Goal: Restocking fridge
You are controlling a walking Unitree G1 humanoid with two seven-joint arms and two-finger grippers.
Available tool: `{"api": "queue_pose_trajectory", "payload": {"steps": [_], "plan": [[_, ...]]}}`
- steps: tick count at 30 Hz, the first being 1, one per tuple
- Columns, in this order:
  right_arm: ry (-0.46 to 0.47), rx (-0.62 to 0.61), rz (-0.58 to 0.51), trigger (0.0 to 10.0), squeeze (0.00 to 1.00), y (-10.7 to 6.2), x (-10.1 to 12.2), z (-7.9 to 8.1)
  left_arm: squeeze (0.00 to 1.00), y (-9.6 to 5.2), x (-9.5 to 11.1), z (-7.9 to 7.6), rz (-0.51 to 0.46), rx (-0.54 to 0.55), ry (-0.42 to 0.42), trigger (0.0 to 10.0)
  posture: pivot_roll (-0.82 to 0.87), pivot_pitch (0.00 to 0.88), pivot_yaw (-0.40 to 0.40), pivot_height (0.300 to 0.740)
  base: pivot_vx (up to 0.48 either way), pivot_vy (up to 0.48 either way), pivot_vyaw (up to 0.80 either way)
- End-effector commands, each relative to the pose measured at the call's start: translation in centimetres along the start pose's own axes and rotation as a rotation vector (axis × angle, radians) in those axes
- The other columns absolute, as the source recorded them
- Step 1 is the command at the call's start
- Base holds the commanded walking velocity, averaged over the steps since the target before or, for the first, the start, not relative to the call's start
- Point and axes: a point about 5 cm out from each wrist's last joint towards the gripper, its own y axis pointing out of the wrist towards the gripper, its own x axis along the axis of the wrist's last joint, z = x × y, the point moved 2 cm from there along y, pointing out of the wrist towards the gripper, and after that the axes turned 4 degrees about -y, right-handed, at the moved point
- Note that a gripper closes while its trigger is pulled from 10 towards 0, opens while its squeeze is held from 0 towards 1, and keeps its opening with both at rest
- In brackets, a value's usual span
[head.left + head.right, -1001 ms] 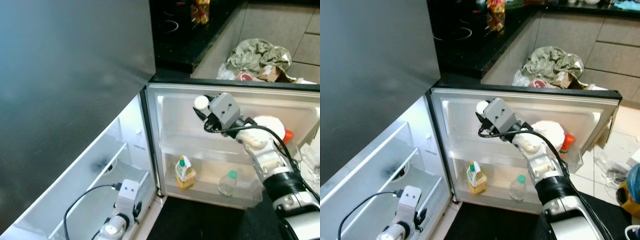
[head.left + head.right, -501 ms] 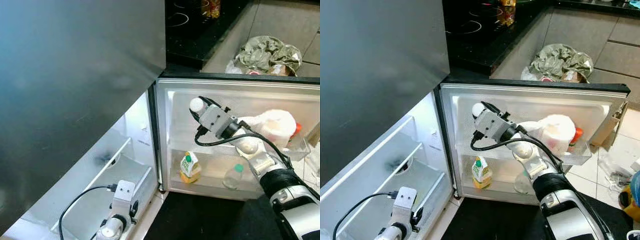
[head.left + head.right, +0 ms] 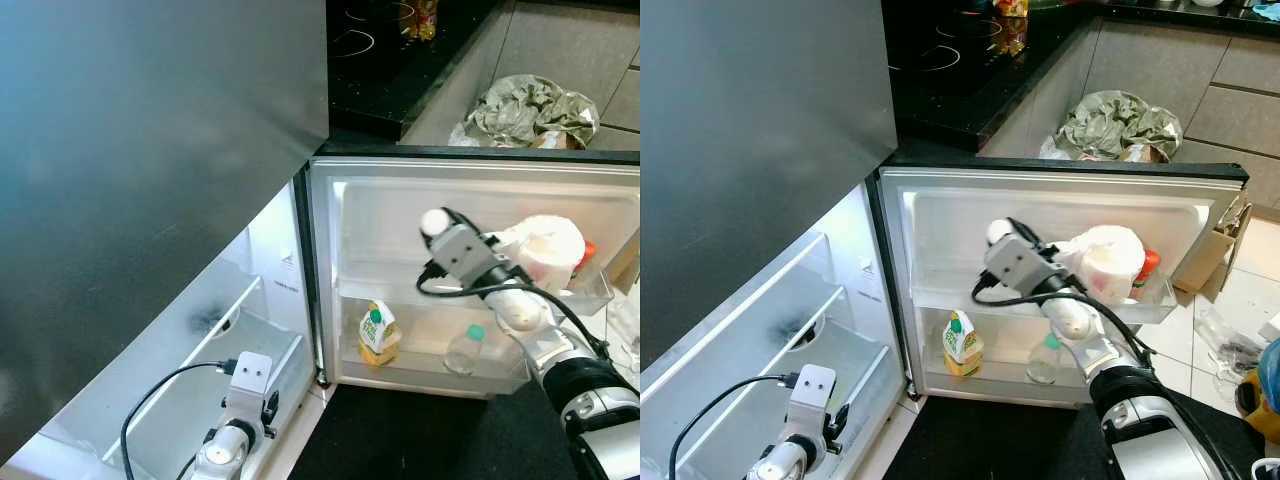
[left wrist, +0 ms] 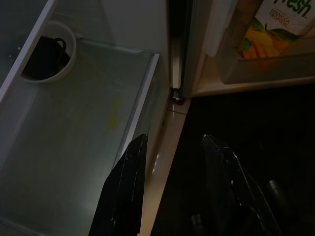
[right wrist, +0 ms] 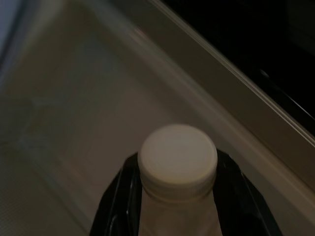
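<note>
Inside the open fridge door (image 3: 940,215), at its upper shelf, a white-capped bottle (image 5: 177,167) is clamped between the fingers of the right hand (image 3: 436,222). On the lower door shelf (image 3: 980,375) a juice carton (image 3: 374,334) and a green-capped clear bottle (image 3: 465,350) are stood. The left hand (image 4: 174,191) is held low, fingers parted and gripping nothing, near the fridge's bottom glass shelf (image 4: 74,137).

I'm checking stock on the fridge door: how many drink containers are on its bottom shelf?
2: a juice carton at the shelf's left end, and a clear green-capped bottle further right, partly behind the right arm. That arm may hide more.
</note>
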Motion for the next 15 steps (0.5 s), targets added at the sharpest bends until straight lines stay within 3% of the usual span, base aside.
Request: {"api": "queue_pose_trajectory", "payload": {"steps": [1,4,15], "plan": [[0.08,-0.051,0.063,10.0,0.0,-0.3,-1.2,-0.8,0.0,-0.3,-1.0,0.3,0.041,0.012,-0.012,10.0,-0.07,0.11,0.031,0.726,0.0,0.0,0.0],[0.141,-0.092,0.118,10.0,0.0,-0.6,-2.3,-1.5,0.0,-0.4,-1.1,0.3,0.042,0.013,-0.015,10.0,-0.07,0.109,0.03,0.726,0.0,0.0,0.0],[0.14,-0.098,0.188,10.0,0.0,-1.2,-3.6,-1.8,0.0,-0.3,-1.0,0.3,0.047,0.011,-0.01,10.0,-0.08,0.108,0.036,0.726,0.0,0.0,0.0]]}}
